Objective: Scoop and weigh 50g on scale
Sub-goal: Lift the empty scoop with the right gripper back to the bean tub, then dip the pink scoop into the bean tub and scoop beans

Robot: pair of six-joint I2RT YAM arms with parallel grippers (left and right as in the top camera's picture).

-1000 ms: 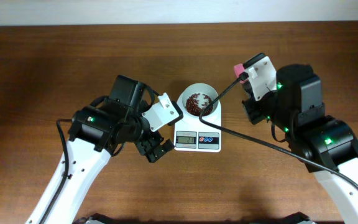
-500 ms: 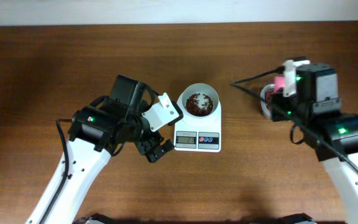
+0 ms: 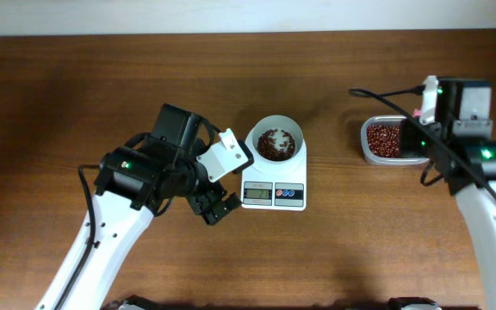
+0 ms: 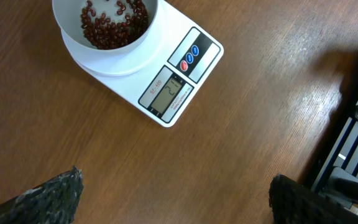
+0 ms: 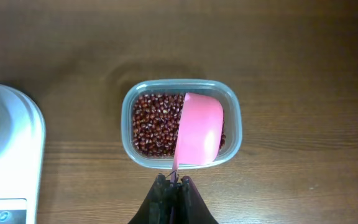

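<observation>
Just left of the scale [image 3: 274, 196], the left end effector [image 3: 215, 207] hangs over the bare table [image 3: 145, 86] with its jaws spread wide and nothing between them, near the scale's front corner but not touching it. The scale itself sits at the middle of the table, its white bowl [image 4: 110, 59] on the platform with a modest layer of red beans [image 3: 275, 145] across the bottom. The display [image 4: 166, 94] faces the robot, and it shows a figure in the twenties. Well to the right of the scale stands a clear tub [image 5: 126, 118] of more beans. The right end effector [image 5: 178, 180] is clamped tight on the thin handle of a pink scoop [image 5: 199, 130], whose head hangs over the side of the tub away from the scale. I can't tell whether it is touching the beans yet. To my eye this is the reload step, with another scoop to fetch. Doing it well probably means tipping the lip down into the deeper part of the pile and drawing through it without pushing the light tub along the table. It should then level off before lifting so nothing rolls off on the way back. With beans already in the bowl, I'd take a smaller load and shake it in gently, watching the display.
</observation>
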